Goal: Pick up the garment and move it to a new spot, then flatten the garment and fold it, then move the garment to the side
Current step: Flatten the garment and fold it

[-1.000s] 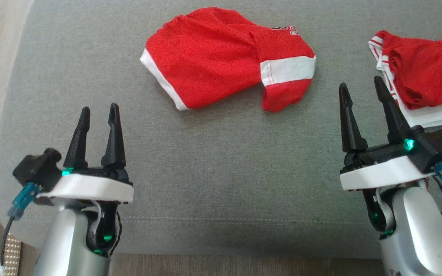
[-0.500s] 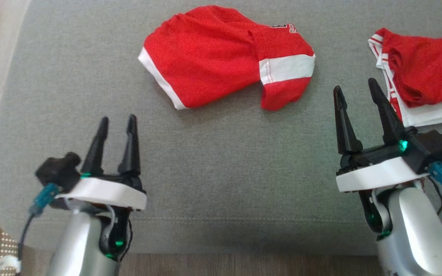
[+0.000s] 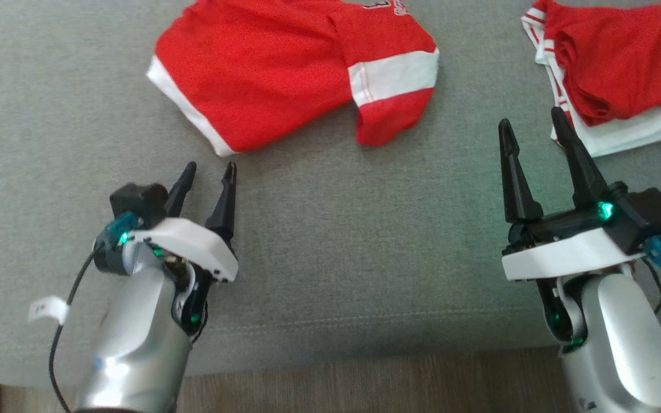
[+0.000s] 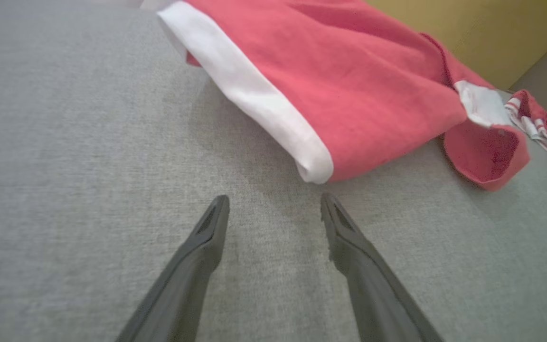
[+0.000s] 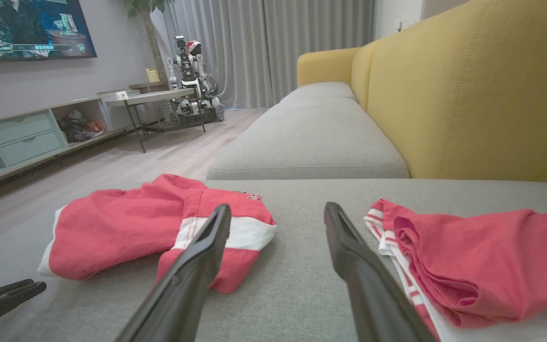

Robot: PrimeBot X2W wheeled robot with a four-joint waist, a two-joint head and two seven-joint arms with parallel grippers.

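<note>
As the left claw [image 3: 211,166] pushes in from the near edge: its two fingers stand wide apart and hold nothing. A second ago they hung well short of the garment [image 3: 261,74]; now the tips sit low over the sofa cushion [image 3: 330,241], just short of the cloth.
The right claw [image 3: 530,117]: spread wide and empty over the cushion's near right part. It has hardly shifted, and its tips remain close to the edge of the other red garment [image 3: 617,63].
Head camera: the whole picture has slid, and both cloths now sit higher and further left in the head view, so the camera has moved, not the cloth.
The garment: red with white bands, crumpled in the far half of the cushion, left of the other red garment. In the left wrist view its rolled, white-hemmed near corner lies just ahead of the open fingers, untouched.
The other red garment: bunched on white cloth at the far right, apart from the first.
Meaning for the task: the pick-up looks to be in its approach, with nothing lifted, flattened or folded yet. The left claw probably needs to go on a little and close on that corner, though a thin rolled hem may slip out.
</note>
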